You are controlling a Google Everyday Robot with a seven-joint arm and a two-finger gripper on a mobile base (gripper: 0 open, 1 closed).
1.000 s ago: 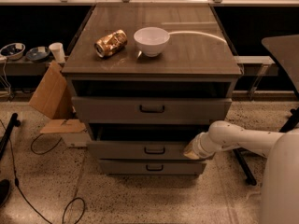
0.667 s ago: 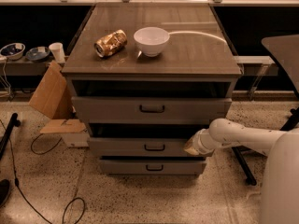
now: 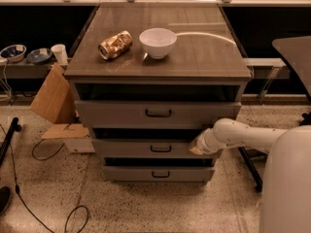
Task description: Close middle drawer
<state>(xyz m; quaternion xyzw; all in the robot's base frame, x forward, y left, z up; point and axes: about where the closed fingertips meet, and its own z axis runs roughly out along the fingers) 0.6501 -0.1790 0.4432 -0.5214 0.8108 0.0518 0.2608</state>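
The gripper (image 3: pixel 196 147) sits at the end of the white arm (image 3: pixel 243 136), which reaches in from the right. It is against the right end of the middle drawer (image 3: pixel 126 148); whether it is clenched or released cannot be told from here. The drawer's low grey front runs leftward from the gripper, its small dark bar handle (image 3: pixel 160 149) just to the left, and a dark gap shows above the front. Above the gripper is the taller-fronted top drawer (image 3: pixel 116 113), and below it the bottom drawer (image 3: pixel 126 173). Higher up and to the left, on the worktop (image 3: pixel 209 57), a white bowl (image 3: pixel 158 42) stands beside a crushed can (image 3: pixel 115 44). Far left of the gripper, cardboard (image 3: pixel 51 93) leans by the cabinet.
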